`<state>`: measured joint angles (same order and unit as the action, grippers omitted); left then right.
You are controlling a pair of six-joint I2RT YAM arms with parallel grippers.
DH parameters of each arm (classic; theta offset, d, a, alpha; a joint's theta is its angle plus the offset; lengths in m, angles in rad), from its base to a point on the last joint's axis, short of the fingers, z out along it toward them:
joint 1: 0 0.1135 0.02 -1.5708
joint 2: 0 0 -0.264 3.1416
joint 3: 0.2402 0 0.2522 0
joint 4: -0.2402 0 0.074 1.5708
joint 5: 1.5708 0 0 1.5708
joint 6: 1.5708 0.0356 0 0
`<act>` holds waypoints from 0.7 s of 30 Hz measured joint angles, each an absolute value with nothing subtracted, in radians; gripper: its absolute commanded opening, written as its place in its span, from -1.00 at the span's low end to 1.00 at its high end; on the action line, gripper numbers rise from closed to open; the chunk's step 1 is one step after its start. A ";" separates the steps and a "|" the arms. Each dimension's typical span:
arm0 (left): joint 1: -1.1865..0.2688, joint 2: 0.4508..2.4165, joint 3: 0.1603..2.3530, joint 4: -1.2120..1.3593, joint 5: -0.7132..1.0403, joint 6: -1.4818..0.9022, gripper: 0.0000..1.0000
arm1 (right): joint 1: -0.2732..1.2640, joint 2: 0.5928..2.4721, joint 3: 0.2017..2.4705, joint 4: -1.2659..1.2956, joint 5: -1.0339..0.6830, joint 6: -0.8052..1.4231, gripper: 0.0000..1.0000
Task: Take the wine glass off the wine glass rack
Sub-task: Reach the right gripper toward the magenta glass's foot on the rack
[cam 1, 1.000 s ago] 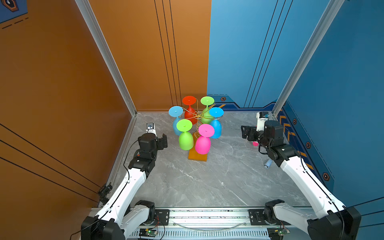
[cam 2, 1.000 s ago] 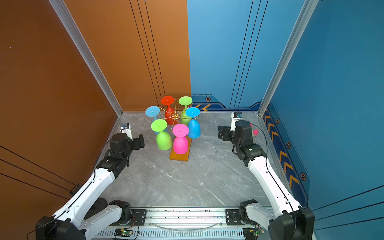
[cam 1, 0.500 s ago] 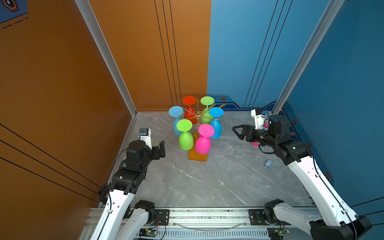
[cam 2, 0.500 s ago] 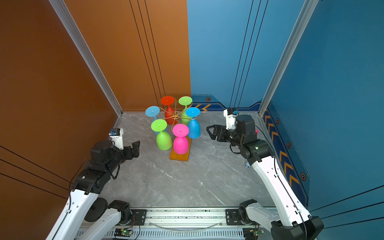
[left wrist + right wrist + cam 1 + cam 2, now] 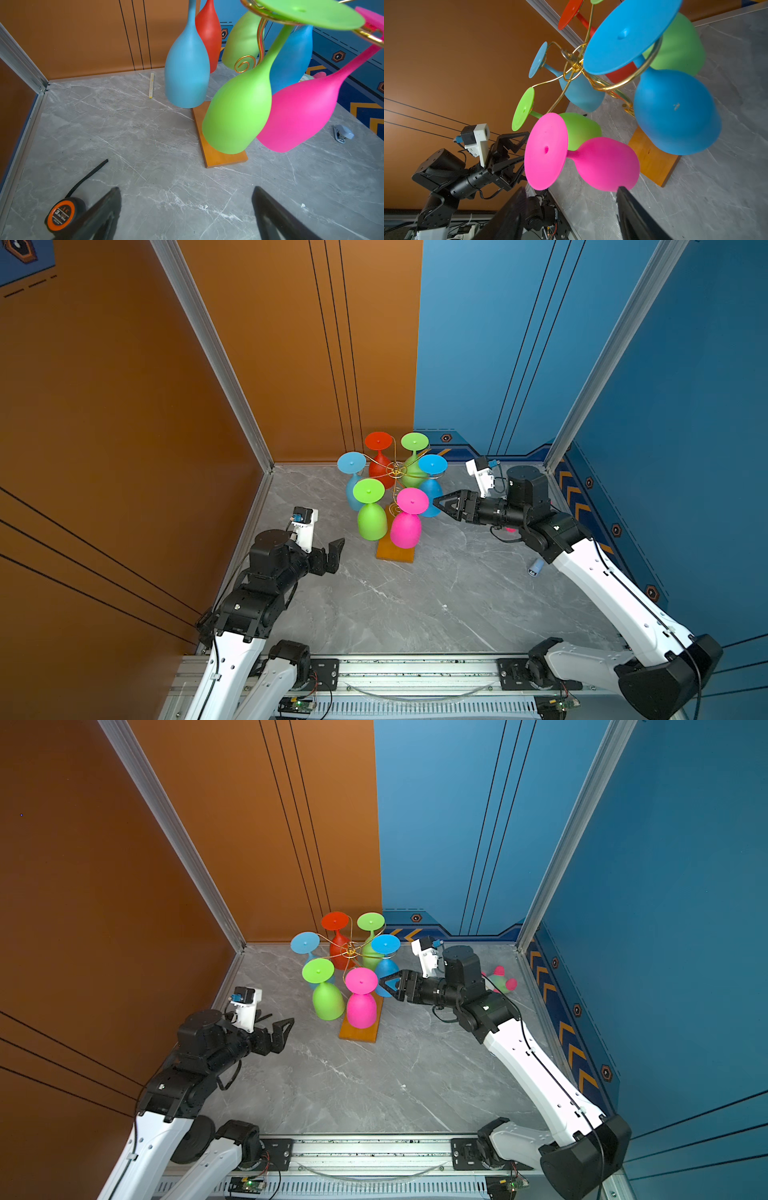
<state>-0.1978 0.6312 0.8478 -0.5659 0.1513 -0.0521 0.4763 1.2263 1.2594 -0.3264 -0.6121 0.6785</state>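
Right wrist view looks along the right gripper [image 5: 570,187] at the wine glass rack [image 5: 576,60], which stands on its wooden base [image 5: 652,158] on the grey tabletop [image 5: 716,197]. The rack holds six glasses. Each one hangs upside down by its foot in a gold wire arm, with the mouth toward the tabletop: the pink wine glass [image 5: 604,164], a green glass [image 5: 581,128] beside it, a blue glass [image 5: 675,112], a light blue glass [image 5: 581,93], a red glass [image 5: 569,14] and a second green glass [image 5: 679,43]. What is inside the bowls I cannot tell. The jaws of the right gripper are open with nothing between them, and the pink wine glass hangs on its arm just in front of them. In both top views the left gripper [image 5: 332,556] hovers apart from the rack, and its jaws are wide open and hold nothing.
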 measured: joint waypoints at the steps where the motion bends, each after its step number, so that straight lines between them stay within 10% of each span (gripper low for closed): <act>1: -0.197 0.624 0.847 -0.566 0.155 -0.052 0.96 | 0.481 1.232 1.259 -0.312 -0.613 0.686 0.29; 21: -0.195 0.593 0.834 -0.565 0.170 -0.052 0.96 | 0.511 1.338 1.243 -0.129 -0.616 0.824 -0.14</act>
<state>-0.1947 0.5926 0.8337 -0.5652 0.1696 -0.0521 0.5114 1.3376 1.2427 -0.1287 -0.6155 0.8238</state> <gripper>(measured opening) 0.979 0.448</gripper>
